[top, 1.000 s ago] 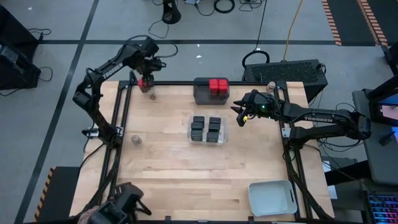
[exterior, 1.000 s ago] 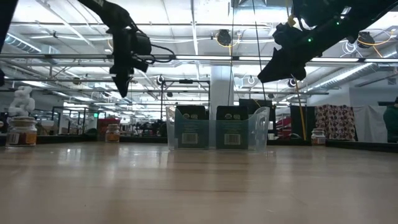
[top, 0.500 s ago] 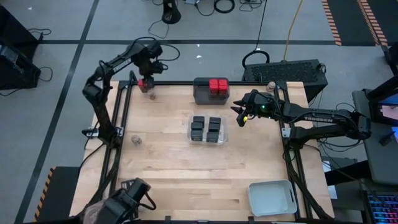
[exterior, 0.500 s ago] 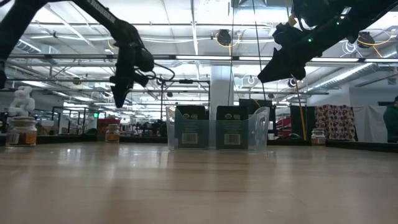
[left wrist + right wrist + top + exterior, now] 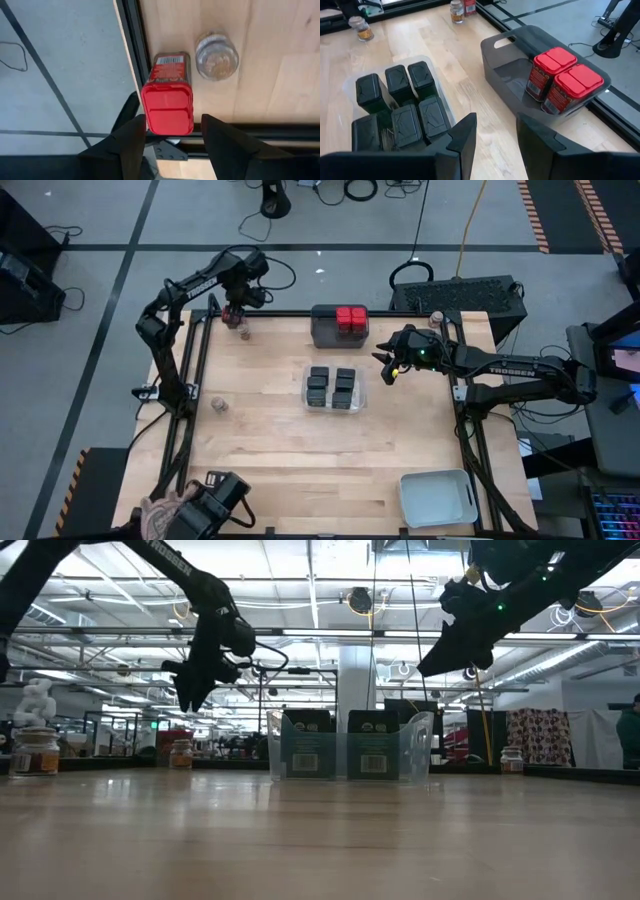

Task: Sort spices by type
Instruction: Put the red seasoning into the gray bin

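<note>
The left gripper (image 5: 172, 132), fingers spread, hung over the red-topped spice (image 5: 167, 95) at the desk (image 5: 270, 440) edge; an off-centre squeeze could perhaps push it off.

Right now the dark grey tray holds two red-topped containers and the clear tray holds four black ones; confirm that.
Not quite. The dark grey tray does hold two red-topped containers, but the clear tray holds six black containers, not four. The right wrist view shows them in two rows of three.
</note>
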Tool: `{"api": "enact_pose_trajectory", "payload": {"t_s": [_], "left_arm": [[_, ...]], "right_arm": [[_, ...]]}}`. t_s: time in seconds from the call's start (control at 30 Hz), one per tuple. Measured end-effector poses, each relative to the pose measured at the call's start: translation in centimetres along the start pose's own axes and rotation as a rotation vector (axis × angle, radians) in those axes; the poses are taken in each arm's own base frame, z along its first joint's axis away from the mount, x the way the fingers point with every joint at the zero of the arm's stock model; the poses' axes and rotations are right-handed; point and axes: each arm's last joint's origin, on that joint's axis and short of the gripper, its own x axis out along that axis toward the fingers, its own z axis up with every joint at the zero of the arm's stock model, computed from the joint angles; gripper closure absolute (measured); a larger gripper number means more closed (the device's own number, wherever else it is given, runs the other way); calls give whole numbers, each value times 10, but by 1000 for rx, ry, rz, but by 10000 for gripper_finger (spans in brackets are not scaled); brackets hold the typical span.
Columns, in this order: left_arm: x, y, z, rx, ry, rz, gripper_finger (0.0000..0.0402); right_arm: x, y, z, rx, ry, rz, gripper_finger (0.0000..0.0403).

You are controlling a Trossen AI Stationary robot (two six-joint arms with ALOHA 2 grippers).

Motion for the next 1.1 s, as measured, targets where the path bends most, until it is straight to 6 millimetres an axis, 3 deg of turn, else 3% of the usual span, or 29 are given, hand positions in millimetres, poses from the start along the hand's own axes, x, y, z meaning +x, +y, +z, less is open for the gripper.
{"api": "enact_pose_trajectory", "payload": {"t_s": [0.43,0.67,1.1], "left_arm": [[1,10,-1,-190,-48,66,203],[3,13,-8,-205,-44,62,199],[4,12,-8,-250,-28,62,88]], "right_arm": [[0,0,0,-25,0,-1,282],[0,0,0,-24,-2,0,282],[0,0,0,-21,-3,0,282]]}}
